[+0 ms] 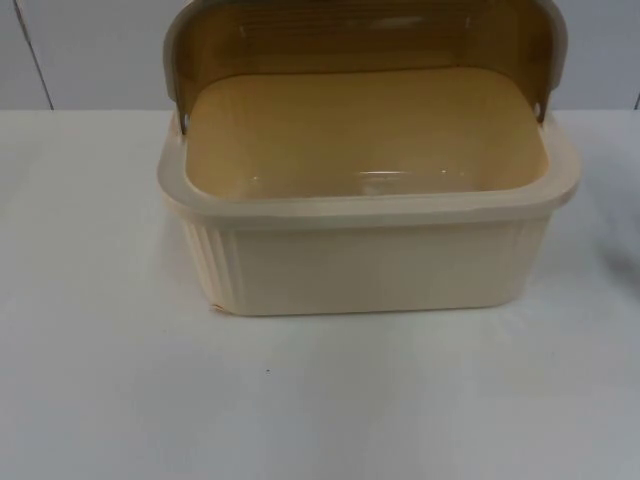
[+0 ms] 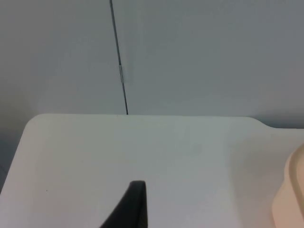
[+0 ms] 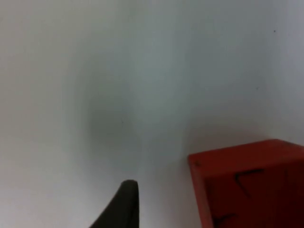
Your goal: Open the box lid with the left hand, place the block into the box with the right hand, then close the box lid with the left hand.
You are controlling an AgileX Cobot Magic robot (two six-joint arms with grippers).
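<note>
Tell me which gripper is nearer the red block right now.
The right gripper: the red block sits on the table close beside its fingertip. The left gripper faces bare table beside the cream box.

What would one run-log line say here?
cream plastic box: empty | amber translucent lid: open | red block: on table near right gripper | left gripper: waits

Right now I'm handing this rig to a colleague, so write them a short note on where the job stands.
Left gripper: over bare white table beside the box; arm waits.
Right gripper: above the table, next to the red block, not holding it.
Box: cream, mid-table, its brown lid swung up and back; inside holds nothing.
Done: lid opened.
Left: right gripper picks the block and puts it in the box; left gripper closes the lid.
</note>
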